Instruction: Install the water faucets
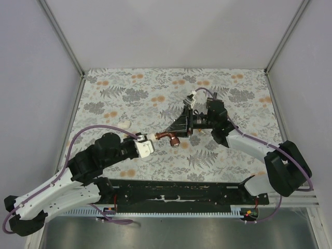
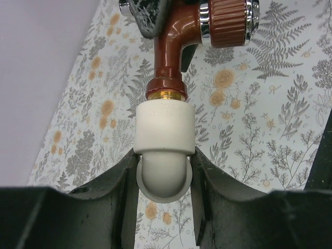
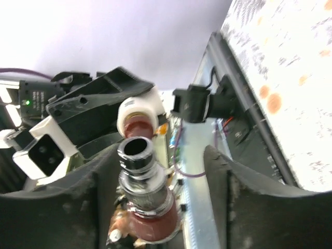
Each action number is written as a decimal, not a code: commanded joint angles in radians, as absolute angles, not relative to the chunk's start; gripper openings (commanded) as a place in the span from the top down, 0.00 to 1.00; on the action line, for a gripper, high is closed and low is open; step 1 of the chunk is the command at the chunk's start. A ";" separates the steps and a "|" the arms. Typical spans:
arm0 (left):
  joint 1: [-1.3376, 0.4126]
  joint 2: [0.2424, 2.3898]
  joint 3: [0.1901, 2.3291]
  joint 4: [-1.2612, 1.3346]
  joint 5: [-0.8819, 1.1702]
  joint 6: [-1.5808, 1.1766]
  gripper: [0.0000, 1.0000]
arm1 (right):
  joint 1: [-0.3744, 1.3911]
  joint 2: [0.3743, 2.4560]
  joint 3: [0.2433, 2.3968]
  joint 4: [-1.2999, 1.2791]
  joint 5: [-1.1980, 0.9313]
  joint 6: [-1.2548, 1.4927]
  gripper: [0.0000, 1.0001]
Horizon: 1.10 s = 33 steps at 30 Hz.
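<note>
Seen from above, the left arm is stretched from the near left corner toward the middle of the flower-patterned bench, bent at the elbow, with its wrist pointing right. The right arm is folded back from the near right corner, its wrist turned left so that the two arms meet tip to tip. The left pincer is closed on a white elbow fitting; in the left wrist view the rounded bend of the fitting is clamped between both dark fingers. A reddish-brown faucet is joined to the open end of that fitting by a brass collar. The faucet is held over the middle of the bench, between the two pincers. Its long axis runs roughly left to right across the bench, with the threaded end pointing left into the fitting and the ribbed knob branching off toward the right and the near edge. The right pincer is set around the spout end of the faucet. In the right wrist view its jaws are spread to either side of the silvery end, with a clear gap on one side; whether the other finger touches the faucet cannot be told.
</note>
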State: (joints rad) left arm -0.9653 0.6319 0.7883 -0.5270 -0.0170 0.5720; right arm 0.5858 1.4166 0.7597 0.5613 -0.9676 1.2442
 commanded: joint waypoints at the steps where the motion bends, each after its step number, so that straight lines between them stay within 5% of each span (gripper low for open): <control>1: -0.973 0.603 0.781 -0.370 -0.061 0.500 0.98 | 0.523 1.390 0.791 0.568 -0.917 1.198 0.17; 2: -0.974 0.604 0.776 -0.362 -0.072 0.477 0.98 | 0.511 1.376 0.802 0.536 -0.922 1.168 0.02; 12: -0.884 0.655 0.770 -0.391 0.099 0.174 0.98 | 0.388 1.040 0.890 0.034 -0.749 0.412 0.02; 20: -0.539 0.774 0.747 -0.165 0.811 -0.188 0.98 | 0.387 0.809 0.859 -0.158 -0.813 -0.141 0.02; 33: -0.511 0.910 0.842 -0.110 1.057 -0.299 0.98 | 0.390 0.822 0.888 -0.362 -0.922 -0.391 0.02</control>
State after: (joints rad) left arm -0.5133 0.9134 0.7708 -0.1837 0.9535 -0.2417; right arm 0.3843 0.8043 0.8482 -0.2905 -0.8696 -0.3214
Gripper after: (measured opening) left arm 0.440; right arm 0.979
